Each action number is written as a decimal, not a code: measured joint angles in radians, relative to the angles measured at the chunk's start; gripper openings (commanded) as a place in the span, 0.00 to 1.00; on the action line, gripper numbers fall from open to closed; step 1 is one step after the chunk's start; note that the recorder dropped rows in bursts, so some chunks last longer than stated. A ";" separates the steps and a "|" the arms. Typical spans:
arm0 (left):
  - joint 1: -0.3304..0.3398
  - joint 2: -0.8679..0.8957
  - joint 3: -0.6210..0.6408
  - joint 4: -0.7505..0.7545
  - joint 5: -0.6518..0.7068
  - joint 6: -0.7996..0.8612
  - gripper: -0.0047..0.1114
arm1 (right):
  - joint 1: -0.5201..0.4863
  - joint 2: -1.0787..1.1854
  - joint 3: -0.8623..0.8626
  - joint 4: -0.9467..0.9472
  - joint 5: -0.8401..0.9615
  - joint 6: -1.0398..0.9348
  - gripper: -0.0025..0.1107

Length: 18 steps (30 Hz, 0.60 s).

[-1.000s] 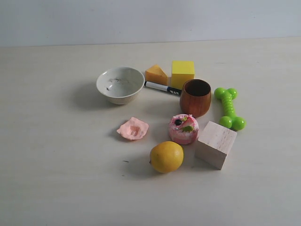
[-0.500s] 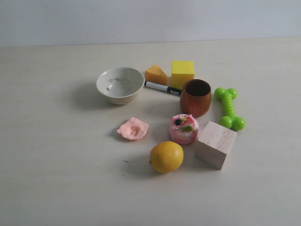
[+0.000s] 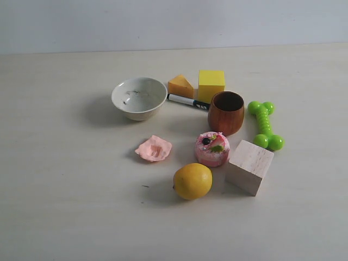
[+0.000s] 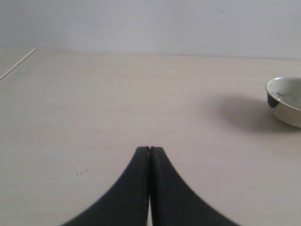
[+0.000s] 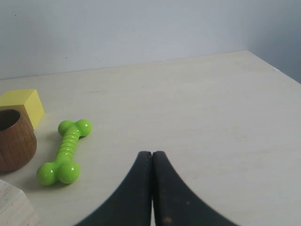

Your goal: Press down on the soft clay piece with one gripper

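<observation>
The soft clay piece (image 3: 154, 149) is a small pale pink, flattish lump with a dented top, lying on the table left of the pink cake toy (image 3: 212, 148) and up-left of the yellow fruit (image 3: 192, 181). Neither arm shows in the exterior view. In the left wrist view my left gripper (image 4: 149, 149) is shut with nothing in it, over bare table, the clay out of sight. My right gripper (image 5: 152, 154) is shut and empty too, in the right wrist view, with the green bone toy (image 5: 65, 152) some way off.
A white bowl (image 3: 139, 98) stands behind the clay. Further right are an orange wedge (image 3: 180, 86), a yellow cube (image 3: 211, 84), a black-and-white marker (image 3: 187, 101), a brown wooden cup (image 3: 225, 113), the green bone toy (image 3: 265, 124) and a pale wooden block (image 3: 249, 166).
</observation>
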<state>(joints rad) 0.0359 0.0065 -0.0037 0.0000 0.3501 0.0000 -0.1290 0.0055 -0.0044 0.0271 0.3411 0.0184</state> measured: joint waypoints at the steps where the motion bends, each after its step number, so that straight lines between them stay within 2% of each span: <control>1: 0.000 0.000 0.000 0.000 0.001 0.000 0.04 | 0.000 0.000 0.000 0.000 0.000 0.000 0.02; 18: 0.000 0.000 0.000 0.000 0.016 0.019 0.04 | 0.000 0.000 0.000 0.000 0.000 0.000 0.02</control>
<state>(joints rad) 0.0359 0.0065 -0.0037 0.0000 0.3662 0.0189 -0.1290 0.0055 -0.0044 0.0271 0.3411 0.0184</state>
